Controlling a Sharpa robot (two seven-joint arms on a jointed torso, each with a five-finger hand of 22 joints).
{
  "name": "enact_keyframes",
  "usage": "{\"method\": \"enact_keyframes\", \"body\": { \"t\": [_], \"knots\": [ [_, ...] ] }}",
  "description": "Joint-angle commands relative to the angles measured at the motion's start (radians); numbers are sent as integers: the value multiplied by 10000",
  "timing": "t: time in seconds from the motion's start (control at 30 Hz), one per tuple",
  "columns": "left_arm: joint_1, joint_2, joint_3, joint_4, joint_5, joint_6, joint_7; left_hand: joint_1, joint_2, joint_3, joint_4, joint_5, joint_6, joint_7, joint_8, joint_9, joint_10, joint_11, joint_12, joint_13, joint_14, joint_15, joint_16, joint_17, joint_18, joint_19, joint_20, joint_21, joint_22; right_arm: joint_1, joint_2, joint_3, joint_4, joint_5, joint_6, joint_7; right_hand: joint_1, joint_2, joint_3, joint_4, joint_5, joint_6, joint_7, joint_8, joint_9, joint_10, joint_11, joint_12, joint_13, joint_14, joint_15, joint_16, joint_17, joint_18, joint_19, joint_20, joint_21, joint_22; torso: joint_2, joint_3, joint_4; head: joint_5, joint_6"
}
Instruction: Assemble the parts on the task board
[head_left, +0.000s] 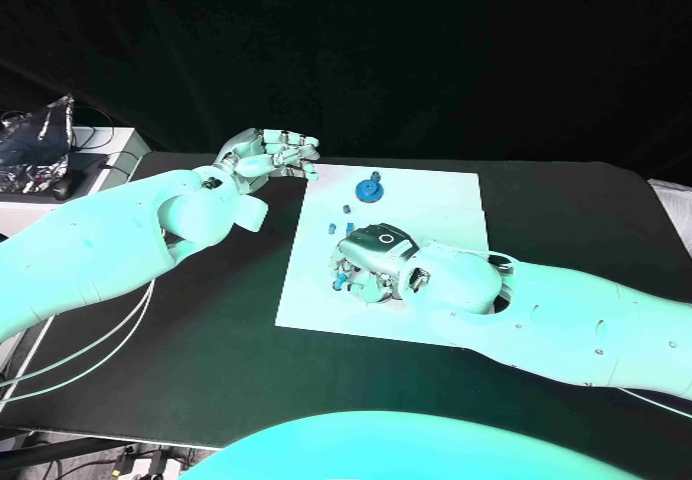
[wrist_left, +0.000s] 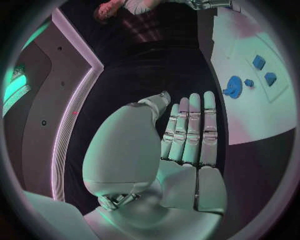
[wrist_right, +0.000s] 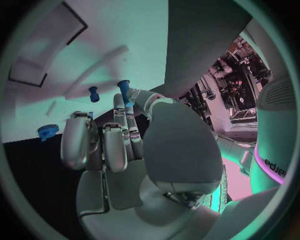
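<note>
The right robot hand (head_left: 372, 262) is pinching a blue peg (wrist_right: 124, 89) over the task board (head_left: 433, 200), probably for insertion; the left robot hand (head_left: 268, 153) is waiting empty, fingers apart, beside the board.

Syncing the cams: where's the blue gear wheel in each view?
Head view: blue gear wheel on the task board, far part, ahead of the right hand.
Left wrist view: gear wheel on the board, beyond the left hand.
Right wrist view: gear wheel at the board's edge.
Shared landmark: the white board.
</note>
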Motion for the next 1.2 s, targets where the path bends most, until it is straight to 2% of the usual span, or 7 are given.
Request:
{"method": "enact_keyframes", "body": {
  "t": [0.03, 0.23, 0.47, 0.93, 1.0, 1.07, 1.2],
  "knots": [
    [-2, 15, 7, 34, 44, 136, 54, -80, 49, -55, 22, 6, 41, 31, -34, -14, -72, -2, -42, 11, -72, 3, 53, 11, 91, -83, 14, -55, -10, -45, 14, -35, -15, -26, 167, 211, -276, -214, 42, 12, -67, -386, 64, -242, -89, -346, 102, -262, -78, 382, 159, -19, -44, -79, 86, 82, -183, 1113, -12, 6, -15, -1, 5],
    [-2, 20, 7, 25, 44, 111, 50, -89, 54, -66, 34, 6, 45, 31, -37, -22, -78, -2, -37, 16, -87, 4, 68, 36, 94, -79, 18, -65, -12, -47, -36, -42, 29, 35, -171, 296, -580, -495, -687, -7, -268, -1077, -16, -634, -239, -1154, 192, -373, -204, 247, 248, -257, -503, 140, -252, 198, -1425, 623, -18, 11, -6, -41, 24],
    [-2, 29, 7, 9, 44, 107, 51, -91, 53, -67, 36, 6, 42, 31, -39, -23, -79, -2, -36, 16, -89, 4, 69, 39, 94, -79, 19, -66, -12, -59, -203, -45, 149, 49, -651, 277, -52, -142, -2292, 81, -228, -1519, -141, -935, -397, -1982, 294, 12, -222, 152, 304, -486, -925, 246, -347, 271, -2235, 248, -14, 19, -6, -73, 60],
    [-61, 59, 6, -86, 60, 133, 42, -91, 53, -67, 36, 6, 42, 31, -39, -23, -79, -2, -36, 16, -89, 4, 69, 39, 94, -79, 19, -66, -12, 153, -1653, 114, 1109, 1465, -2275, 688, 269, -50, -2549, 325, 308, -1290, 2, -877, -432, -1663, 167, 724, -127, 144, 210, -558, -1030, 219, -220, 204, -2094, 290, -72, 40, -30, -305, 268],
    [-102, 63, 6, -98, 72, 144, 48, -91, 53, -67, 36, 6, 42, 31, -39, -23, -79, -2, -36, 16, -89, 4, 69, 39, 94, -79, 19, -66, -12, 387, -2098, 153, 1125, 2731, -2057, 1114, 279, -118, -2082, 486, 498, -915, 104, -717, -417, -1091, 111, 1095, -53, 224, 143, -424, -792, 156, -117, 140, -1768, 440, -113, 49, -54, -454, 304],
    [-145, 67, 6, -106, 79, 159, 61, -92, 47, -74, 39, 6, 24, 34, -52, -33, -88, 0, -37, 18, -99, 5, 76, 52, 96, -78, 21, -73, -14, 597, -2487, 173, 1063, 3636, -1595, 1400, 396, 20, -1657, 489, 596, -606, 6, -562, -379, -278, -80, 1525, 133, 259, 13, -352, -673, 146, -71, 56, -1618, 516, -154, 53, -73, -626, 365],
    [-209, 69, 6, -123, 85, 142, 104, 13, 28, -64, -42, 6, 62, 0, -34, -33, -92, -21, -30, 23, -122, -7, 85, 78, 102, -71, 15, -77, -10, 891, -3185, 187, 901, 5388, -884, 1425, 196, -167, -1480, 530, 707, -187, -166, -287, -272, 615, -359, 2314, 706, 390, -213, -57, -136, 17, 115, -156, -853, 863, -245, 52, -152, -804, 401]
  ]
}}
